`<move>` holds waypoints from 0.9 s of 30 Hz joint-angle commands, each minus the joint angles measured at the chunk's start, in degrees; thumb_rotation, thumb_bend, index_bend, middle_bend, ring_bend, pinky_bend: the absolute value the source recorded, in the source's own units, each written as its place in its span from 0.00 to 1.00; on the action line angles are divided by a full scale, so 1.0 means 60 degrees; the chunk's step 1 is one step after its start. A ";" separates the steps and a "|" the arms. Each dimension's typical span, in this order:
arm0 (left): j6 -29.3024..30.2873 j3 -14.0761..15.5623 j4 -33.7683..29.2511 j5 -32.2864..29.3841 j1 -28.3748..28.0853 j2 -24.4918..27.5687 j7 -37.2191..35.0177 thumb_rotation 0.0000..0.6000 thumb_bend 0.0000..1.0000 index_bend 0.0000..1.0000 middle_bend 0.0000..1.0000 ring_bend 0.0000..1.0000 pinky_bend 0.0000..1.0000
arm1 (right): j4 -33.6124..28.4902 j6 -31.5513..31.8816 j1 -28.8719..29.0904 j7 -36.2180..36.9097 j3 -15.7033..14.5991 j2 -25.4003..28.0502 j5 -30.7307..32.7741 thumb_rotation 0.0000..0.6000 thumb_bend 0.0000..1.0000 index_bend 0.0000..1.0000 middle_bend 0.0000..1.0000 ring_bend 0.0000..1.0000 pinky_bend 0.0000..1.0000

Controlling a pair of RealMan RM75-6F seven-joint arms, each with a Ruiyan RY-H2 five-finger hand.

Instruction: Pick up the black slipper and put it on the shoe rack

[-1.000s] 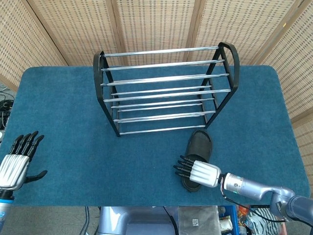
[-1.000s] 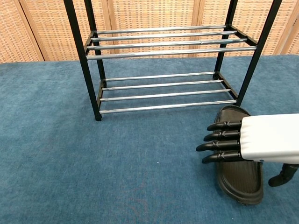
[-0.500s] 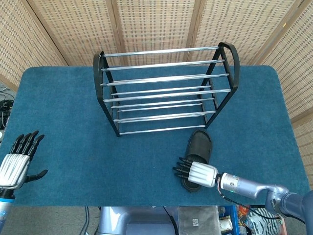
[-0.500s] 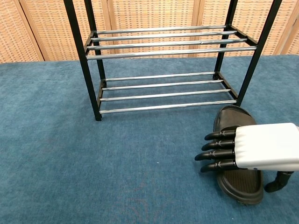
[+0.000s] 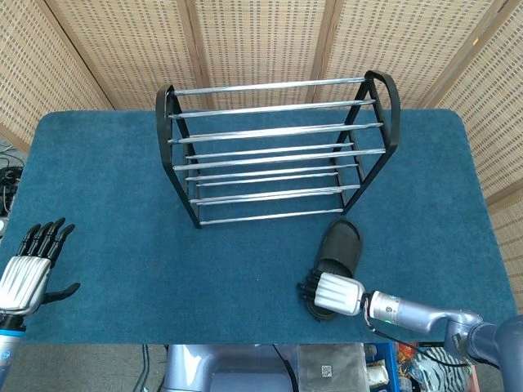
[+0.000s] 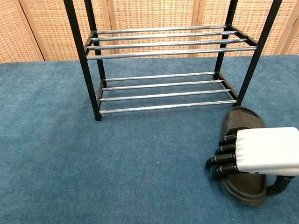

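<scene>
1. Since a second ago, our right hand (image 6: 261,157) has dropped lower over the black rubber slipper (image 5: 335,255), and its fingers have gone from straight to curling down around the slipper's left edge.
2. We cannot tell whether it truly grips yet.
3. That slipper lies on the blue carpeted table (image 5: 106,204), just near and right of the black-framed shoe rack with chrome bars (image 5: 274,151).
4. We judge it light, bendy, slightly grippy; clamping mid-sole across its width seems best.
5. Our left hand (image 5: 29,265) rests far left, fingers spread, empty.

Bright, even light (soft shadows), seemingly sharp.
</scene>
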 commanded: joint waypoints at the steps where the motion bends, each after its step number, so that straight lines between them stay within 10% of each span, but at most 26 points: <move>1: 0.0001 0.0006 -0.0015 0.0008 -0.0001 0.0002 0.0009 1.00 0.14 0.00 0.00 0.00 0.00 | 0.0091 0.0379 -0.0116 -0.0069 -0.0113 0.0041 -0.0084 1.00 0.75 0.53 0.52 0.40 0.38; 16: 0.0132 0.0094 -0.0071 0.0210 0.0040 0.0011 0.0066 1.00 0.14 0.00 0.00 0.00 0.00 | -0.1393 0.3304 -0.0540 -0.2067 -0.0300 0.2055 -0.1420 1.00 0.76 0.55 0.54 0.41 0.38; 27: 0.0005 0.0042 -0.0053 0.0053 -0.0011 -0.0023 0.0120 1.00 0.14 0.00 0.00 0.00 0.00 | -0.3095 0.2904 0.0526 -0.2269 0.0499 0.3639 -0.1663 1.00 0.75 0.55 0.54 0.41 0.38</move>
